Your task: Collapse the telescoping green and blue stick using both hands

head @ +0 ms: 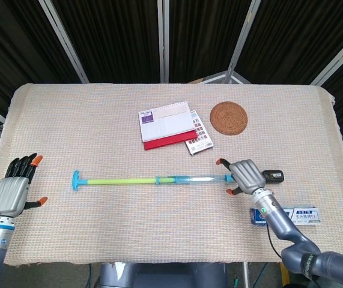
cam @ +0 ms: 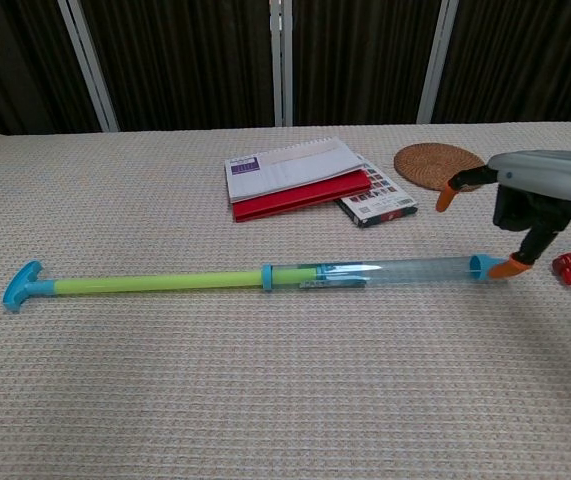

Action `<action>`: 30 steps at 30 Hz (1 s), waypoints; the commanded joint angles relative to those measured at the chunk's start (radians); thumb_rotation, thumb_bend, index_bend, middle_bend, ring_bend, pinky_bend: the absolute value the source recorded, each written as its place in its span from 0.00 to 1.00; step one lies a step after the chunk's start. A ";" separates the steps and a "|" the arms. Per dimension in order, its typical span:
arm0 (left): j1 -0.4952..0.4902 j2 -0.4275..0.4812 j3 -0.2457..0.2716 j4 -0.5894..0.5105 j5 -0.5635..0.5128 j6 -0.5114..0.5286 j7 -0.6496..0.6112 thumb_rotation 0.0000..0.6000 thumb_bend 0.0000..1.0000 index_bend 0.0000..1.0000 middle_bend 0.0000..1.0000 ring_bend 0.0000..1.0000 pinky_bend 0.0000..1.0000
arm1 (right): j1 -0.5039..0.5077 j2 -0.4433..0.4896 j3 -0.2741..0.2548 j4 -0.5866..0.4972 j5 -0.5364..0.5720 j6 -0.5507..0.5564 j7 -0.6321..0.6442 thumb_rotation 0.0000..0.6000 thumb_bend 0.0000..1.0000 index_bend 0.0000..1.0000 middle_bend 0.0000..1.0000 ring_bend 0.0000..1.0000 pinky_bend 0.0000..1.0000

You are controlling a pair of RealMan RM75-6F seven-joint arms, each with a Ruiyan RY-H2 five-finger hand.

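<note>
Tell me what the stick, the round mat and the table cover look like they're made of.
The stick looks like plastic: a smooth matte green rod running into a clear, glossy tube with blue ends. The round mat seems woven rattan or similar fibre, brown with coiled rings. The table cover appears to be beige textured cloth with a waffle weave.

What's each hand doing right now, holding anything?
Left hand: open, empty, well clear of the stick's handle end.
Right hand: open, fingers spread at the stick's blue tip, not gripping it.

Lab setup: cloth-covered table point(head: 69, 114) w/ dark folding screens point(head: 117, 36) behind.
</note>
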 commanded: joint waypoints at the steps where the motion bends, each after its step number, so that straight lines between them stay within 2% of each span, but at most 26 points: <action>1: -0.004 -0.003 -0.003 0.008 -0.007 -0.009 0.000 1.00 0.00 0.00 0.00 0.00 0.00 | 0.044 -0.073 0.020 0.054 0.054 -0.039 -0.065 1.00 0.08 0.31 1.00 1.00 1.00; 7: -0.008 -0.008 -0.008 0.017 -0.017 -0.022 -0.001 1.00 0.00 0.00 0.00 0.00 0.00 | 0.077 -0.167 0.025 0.128 0.118 -0.054 -0.138 1.00 0.11 0.37 1.00 1.00 1.00; 14: -0.010 -0.010 -0.010 0.021 -0.025 -0.030 0.000 1.00 0.00 0.00 0.00 0.00 0.00 | 0.097 -0.222 0.031 0.168 0.142 -0.050 -0.167 1.00 0.15 0.38 1.00 1.00 1.00; 20: -0.010 -0.010 -0.010 0.021 -0.026 -0.032 0.002 1.00 0.00 0.00 0.00 0.00 0.00 | 0.101 -0.257 0.027 0.199 0.143 -0.040 -0.175 1.00 0.17 0.43 1.00 1.00 1.00; 28: -0.013 -0.013 -0.012 0.027 -0.030 -0.041 0.003 1.00 0.00 0.00 0.00 0.00 0.00 | 0.098 -0.296 0.026 0.251 0.142 -0.019 -0.170 1.00 0.27 0.62 1.00 1.00 1.00; 30: -0.016 -0.015 -0.013 0.032 -0.035 -0.048 0.005 1.00 0.00 0.00 0.03 0.02 0.02 | 0.095 -0.299 0.030 0.250 0.146 -0.014 -0.165 1.00 0.28 0.63 1.00 1.00 1.00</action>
